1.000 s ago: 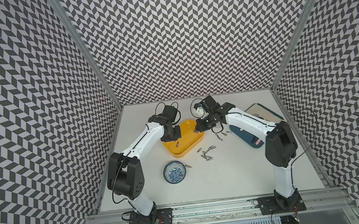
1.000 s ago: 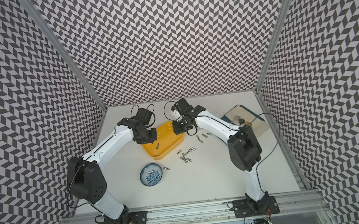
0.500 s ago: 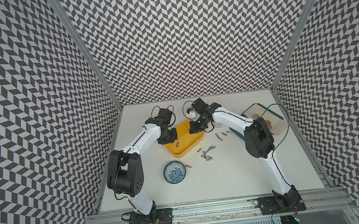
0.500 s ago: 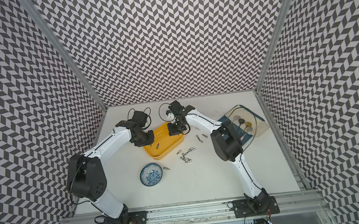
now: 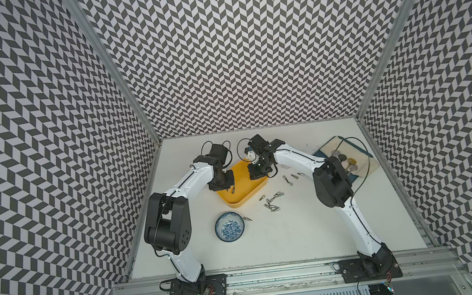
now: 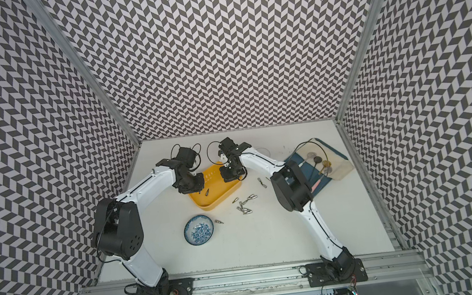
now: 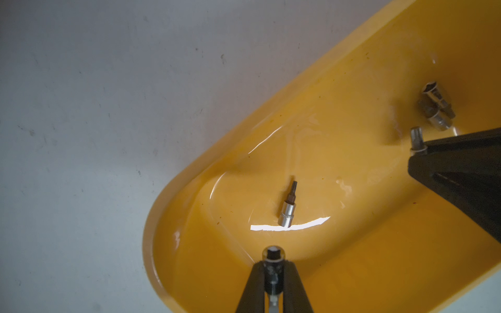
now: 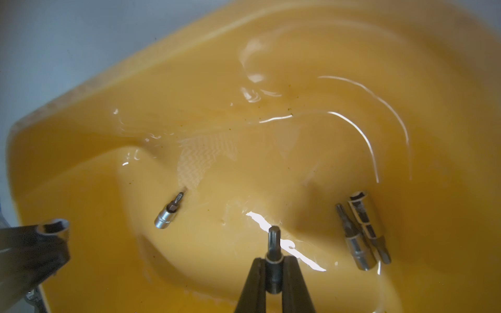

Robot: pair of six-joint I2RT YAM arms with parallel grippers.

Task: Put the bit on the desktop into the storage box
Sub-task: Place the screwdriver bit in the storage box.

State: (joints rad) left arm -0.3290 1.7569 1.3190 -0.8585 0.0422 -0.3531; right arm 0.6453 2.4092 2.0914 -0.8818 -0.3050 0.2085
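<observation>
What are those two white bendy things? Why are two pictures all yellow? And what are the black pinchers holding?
Those are two robot arms, bolted to the front of a white desktop. Two pictures come from two cameras high above, so you see the whole scene. The yellow pictures come from small cameras on the arms' wrists, looking down into the yellow storage box.

The pincher at each arm's tip is called an end effector. The left end effector is pinched shut on a small metal bit. The right end effector is pinched shut on a second bit. Both hang over the box, where three more bits lie.

Some loose bits lie on the desktop, near a blue patterned bowl.
</observation>
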